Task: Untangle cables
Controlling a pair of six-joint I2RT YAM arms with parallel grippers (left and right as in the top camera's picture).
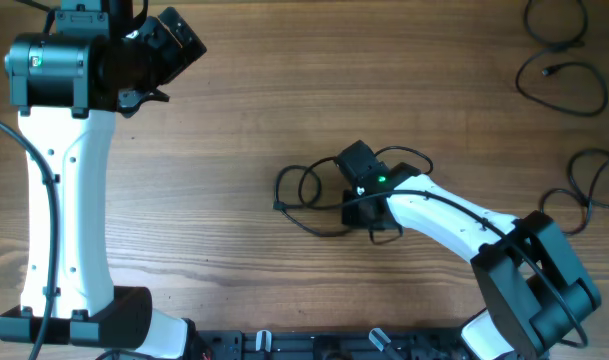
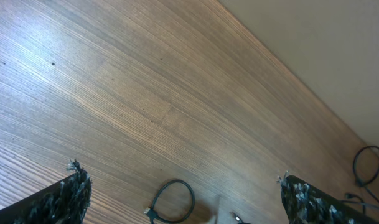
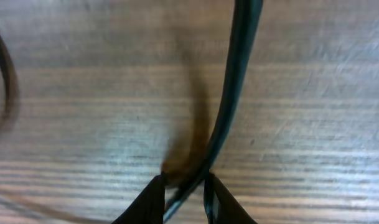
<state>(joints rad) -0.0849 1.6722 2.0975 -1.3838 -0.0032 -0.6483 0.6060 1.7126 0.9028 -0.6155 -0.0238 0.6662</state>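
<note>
Step in hand looks like a later grab: right gripper (image 3: 184, 194) is clenched on one cord (image 3: 229, 106) of the cable tangle (image 1: 309, 190) mid-table, left gripper (image 2: 184, 186) released, jaws wide, hovering far left and holding nothing. Next move probably calls for a slow lift of that cord out of the loops, left arm staying parked. Spare cables (image 1: 559, 75) lie far right; no containers in view
</note>
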